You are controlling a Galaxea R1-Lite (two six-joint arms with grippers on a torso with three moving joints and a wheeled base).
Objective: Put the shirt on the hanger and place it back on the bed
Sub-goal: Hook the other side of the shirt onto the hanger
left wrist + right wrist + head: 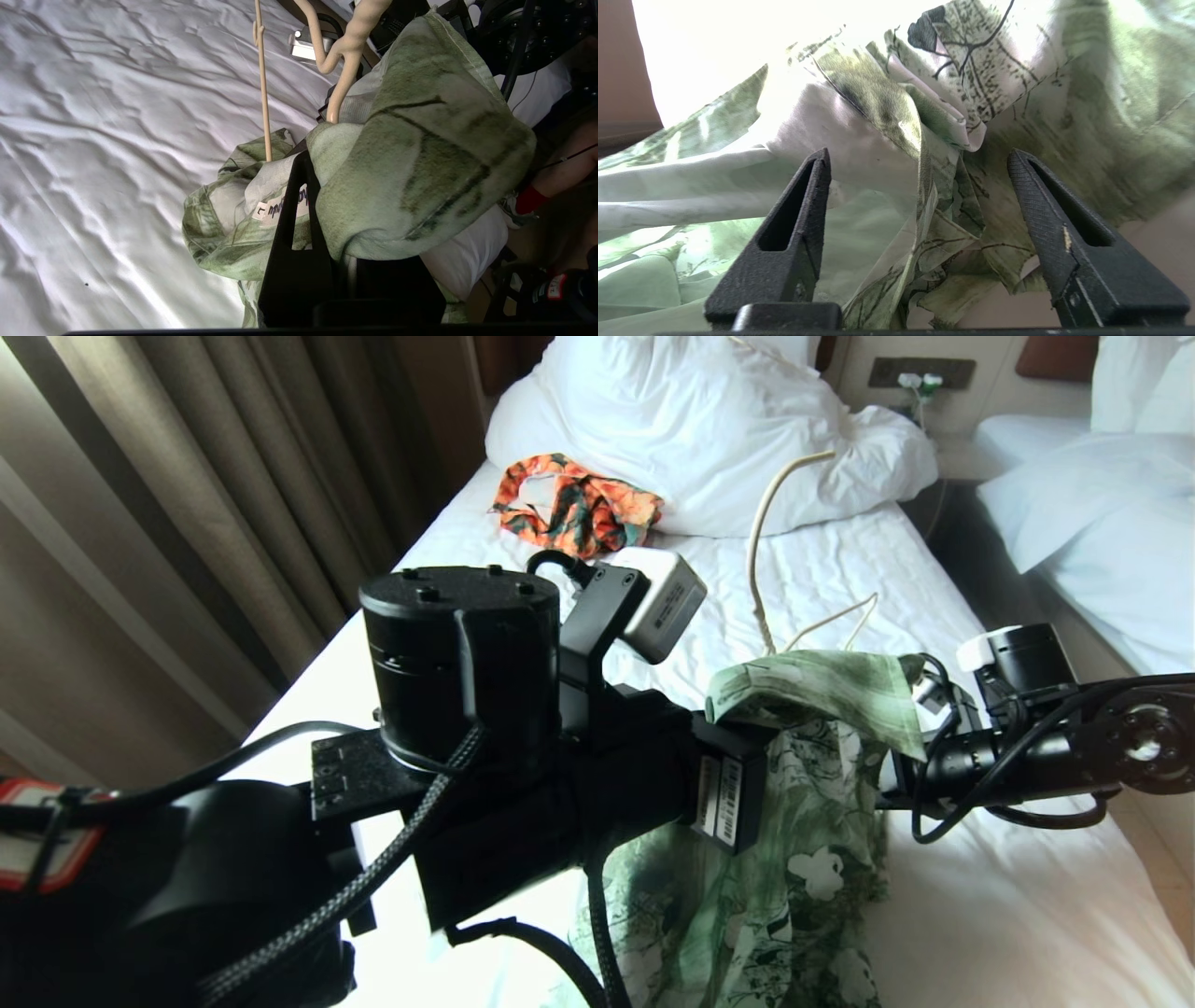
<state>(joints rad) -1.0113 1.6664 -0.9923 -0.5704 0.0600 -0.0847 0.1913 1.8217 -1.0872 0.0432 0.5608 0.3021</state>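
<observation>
We're mid-hanging: left claw pinching shirt with hanger partly inside, above bed; right claw spread. Seating and laying down remain.

Beige curtains hung along left; second white-sheeted bed seen at right; wall socket panel mounted between beds

Bare sheet of the bed lies open right of the hanging shirt; orange garment near pillow.
</observation>
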